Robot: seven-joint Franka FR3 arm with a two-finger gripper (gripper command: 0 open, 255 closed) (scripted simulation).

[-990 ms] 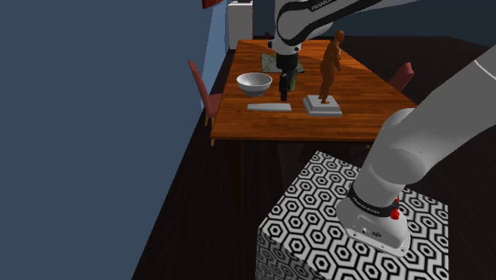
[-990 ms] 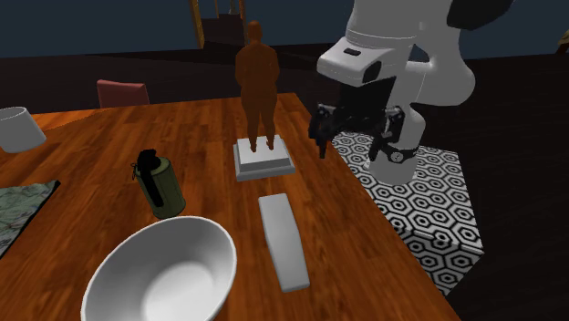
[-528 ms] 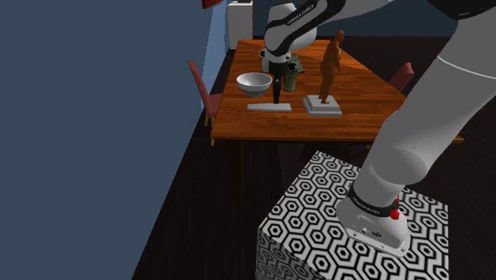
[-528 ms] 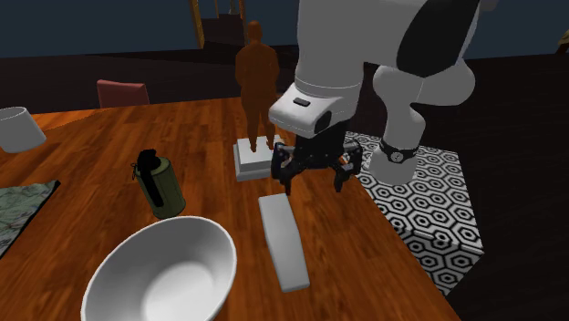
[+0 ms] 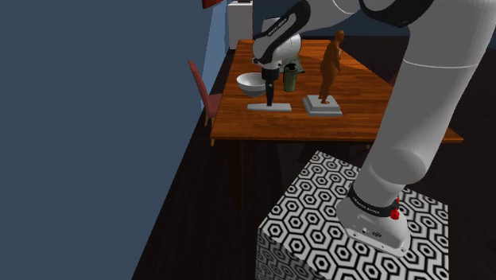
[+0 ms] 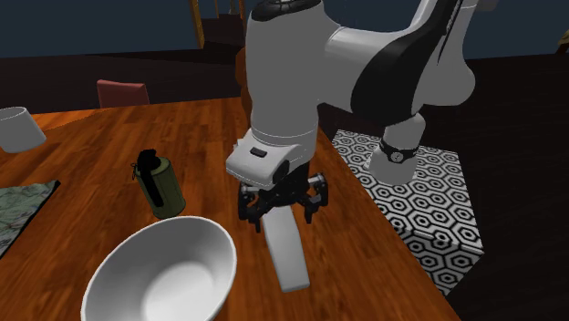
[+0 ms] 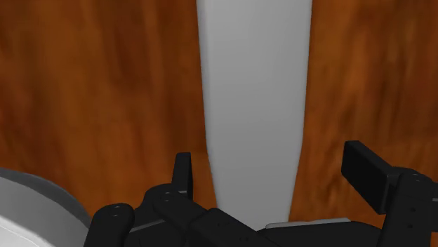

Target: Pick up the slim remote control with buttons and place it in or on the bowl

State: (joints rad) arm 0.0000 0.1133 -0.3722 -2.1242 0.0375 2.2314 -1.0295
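Note:
The remote [image 6: 288, 253] is a plain grey slim slab lying flat on the wooden table [image 6: 91, 173], between the pale bowl [image 6: 160, 274] and the table's edge. My black gripper [image 6: 278, 206] hangs open just above the remote's far end, pointing down. In the wrist view the remote [image 7: 254, 105] runs straight between the two fingers [image 7: 366, 170], which stand apart on either side without touching it. In the shoulder view the gripper [image 5: 270, 95] hovers over the remote [image 5: 269, 106], right beside the bowl [image 5: 253, 83]. The bowl's rim [image 7: 28, 203] shows next to one finger.
An olive-green canister [image 6: 160, 185] stands just behind the bowl. A brown figurine on a grey base [image 5: 327, 68] stands to the shoulder view's right of the remote. A white cup [image 6: 16, 128] and a patterned mat [image 6: 18, 214] lie farther off. Red chairs [image 5: 205, 91] flank the table.
The arm has swung from beside the figurine over to the remote and come down, so the open fingers now straddle the remote's end. Nothing on the table has moved.

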